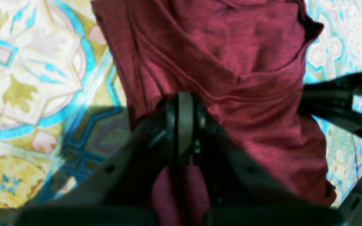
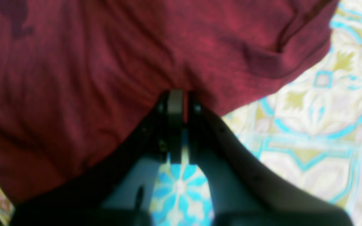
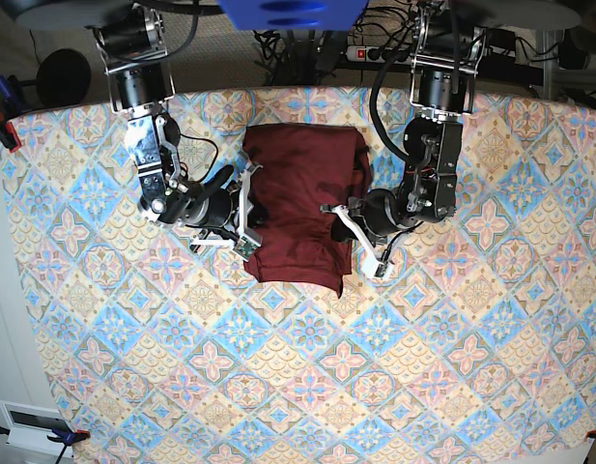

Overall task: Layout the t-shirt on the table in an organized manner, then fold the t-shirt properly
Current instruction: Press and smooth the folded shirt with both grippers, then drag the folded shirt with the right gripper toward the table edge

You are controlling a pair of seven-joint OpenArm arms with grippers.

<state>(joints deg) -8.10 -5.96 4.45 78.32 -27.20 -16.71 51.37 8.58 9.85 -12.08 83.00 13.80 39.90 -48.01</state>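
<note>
Patterned table (image 3: pixel 104 387) lying flat; I'm just above limp, light t-shirt (image 3: pixel 302 203) edges — left gripper (image 1: pixel 184 103) and right gripper (image 2: pixel 179 100) both shut and empty.

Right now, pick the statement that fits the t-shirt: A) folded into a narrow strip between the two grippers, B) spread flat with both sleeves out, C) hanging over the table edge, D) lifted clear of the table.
A: the t-shirt lies as a narrow strip on the table, left gripper and right gripper over its sides, holding nothing.
</note>
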